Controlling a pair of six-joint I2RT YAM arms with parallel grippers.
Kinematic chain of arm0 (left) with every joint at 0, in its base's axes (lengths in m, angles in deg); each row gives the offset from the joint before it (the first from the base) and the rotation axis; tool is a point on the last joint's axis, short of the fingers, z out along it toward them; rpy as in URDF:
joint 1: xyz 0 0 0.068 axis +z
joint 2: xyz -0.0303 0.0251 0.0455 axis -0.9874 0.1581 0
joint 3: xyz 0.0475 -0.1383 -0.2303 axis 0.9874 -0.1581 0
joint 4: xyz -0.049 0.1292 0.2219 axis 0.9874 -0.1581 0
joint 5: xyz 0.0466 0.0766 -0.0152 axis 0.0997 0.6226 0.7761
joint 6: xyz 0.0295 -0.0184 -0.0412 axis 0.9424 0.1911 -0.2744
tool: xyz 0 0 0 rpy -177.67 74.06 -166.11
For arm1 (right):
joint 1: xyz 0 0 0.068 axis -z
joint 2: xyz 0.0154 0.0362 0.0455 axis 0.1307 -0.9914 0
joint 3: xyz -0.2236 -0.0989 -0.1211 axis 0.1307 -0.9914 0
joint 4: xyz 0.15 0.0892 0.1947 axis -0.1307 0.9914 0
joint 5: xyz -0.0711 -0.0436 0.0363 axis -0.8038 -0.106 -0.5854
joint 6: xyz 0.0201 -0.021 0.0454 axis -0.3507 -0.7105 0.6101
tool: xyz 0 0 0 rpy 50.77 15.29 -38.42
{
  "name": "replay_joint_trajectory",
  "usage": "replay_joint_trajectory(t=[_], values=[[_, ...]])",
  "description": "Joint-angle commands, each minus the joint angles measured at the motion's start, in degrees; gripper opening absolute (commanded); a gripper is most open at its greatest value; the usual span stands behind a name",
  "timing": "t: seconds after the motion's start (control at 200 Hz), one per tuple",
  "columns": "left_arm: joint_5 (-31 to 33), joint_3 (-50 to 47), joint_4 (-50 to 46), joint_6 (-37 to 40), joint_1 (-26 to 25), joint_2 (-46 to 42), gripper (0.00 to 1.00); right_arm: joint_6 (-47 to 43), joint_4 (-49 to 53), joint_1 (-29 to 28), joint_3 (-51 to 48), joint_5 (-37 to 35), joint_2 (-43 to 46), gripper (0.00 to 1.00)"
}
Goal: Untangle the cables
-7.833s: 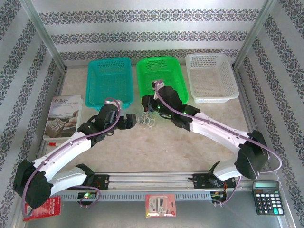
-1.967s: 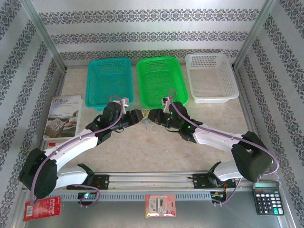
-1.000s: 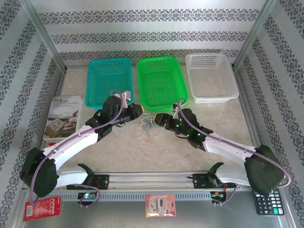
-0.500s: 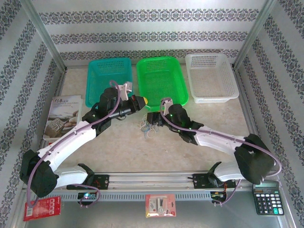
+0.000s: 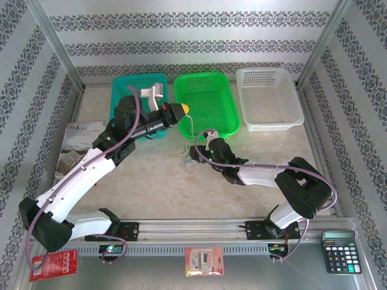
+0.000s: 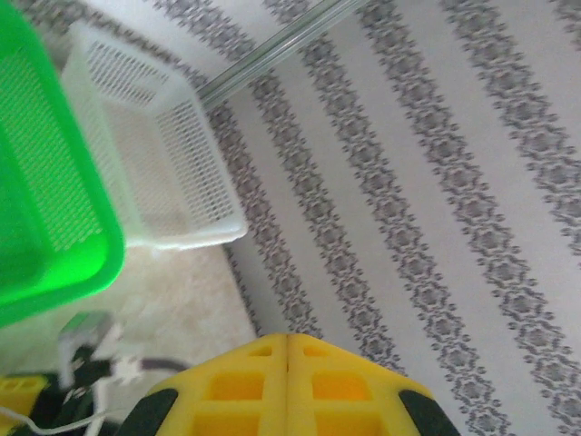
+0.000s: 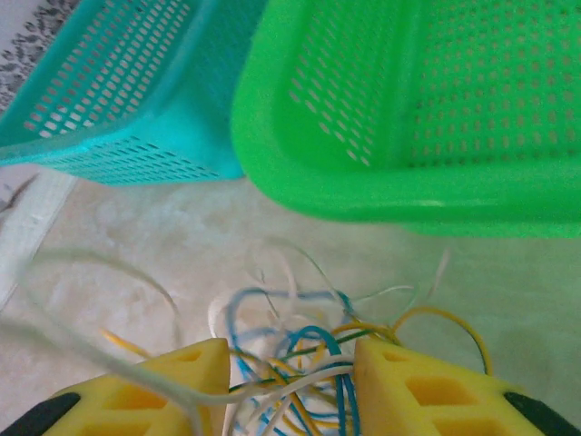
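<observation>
Enclosure interior. Walls (image 5: 193, 36) on three sides carry white wallpaper with bands of grey floral ornament. Slim metal posts (image 5: 57, 48) rise at the upper left and upper right of the frame. The table (image 5: 151, 193) is pale beige, marbled and evenly lit. A metal rail (image 5: 193, 228) crosses the lower frame.

Loose tangle of cream, yellow, blue cables (image 7: 292, 347)

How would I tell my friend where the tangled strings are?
Find the green basket, the middle one of three. Just in front of its left front corner, on the beige table, lie the cables, between the yellow fingers of the right hand. Nothing else there is a bunch of thin, floppy white, yellow and blue strings.
</observation>
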Motion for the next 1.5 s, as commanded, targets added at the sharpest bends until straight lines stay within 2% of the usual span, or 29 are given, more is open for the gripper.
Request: replay_joint_trajectory(t=[0.0,0.23,0.495,0.644,0.789,1.119,1.284,1.494], values=[[0.8,5.6,-3.1,3.3,-0.3,-0.3,0.0,2.4,-3.8,-0.7,-1.7,-2.9,-1.4,0.41],[2.9,12.5,-5.5,6.7,1.0,1.8,0.0,4.2,-4.9,-0.7,-2.5,-3.7,-3.4,0.41],[4.4,15.8,-6.6,7.9,5.4,2.5,0.0,5.3,-5.5,-0.7,-4.0,-3.3,-3.4,0.41],[3.9,17.0,-6.3,7.7,7.8,2.2,0.0,5.7,-5.6,-0.7,-5.1,-3.5,-3.2,0.35],[3.6,18.4,-5.8,7.5,9.5,1.8,0.0,6.2,-5.6,-0.7,-6.4,-3.7,-2.9,0.34],[2.3,25.2,-2.5,6.1,11.7,3.2,0.0,8.0,-5.6,-0.7,-8.7,-4.7,-2.8,0.33],[3.1,28.8,-3.3,7.8,12.4,4.2,0.0,8.4,-5.1,-0.7,-9.2,-4.8,-2.2,0.34],[5.0,35.0,-4.5,9.5,14.7,6.1,0.0,8.5,-4.6,-0.7,-9.7,-5.0,-1.8,0.39]])
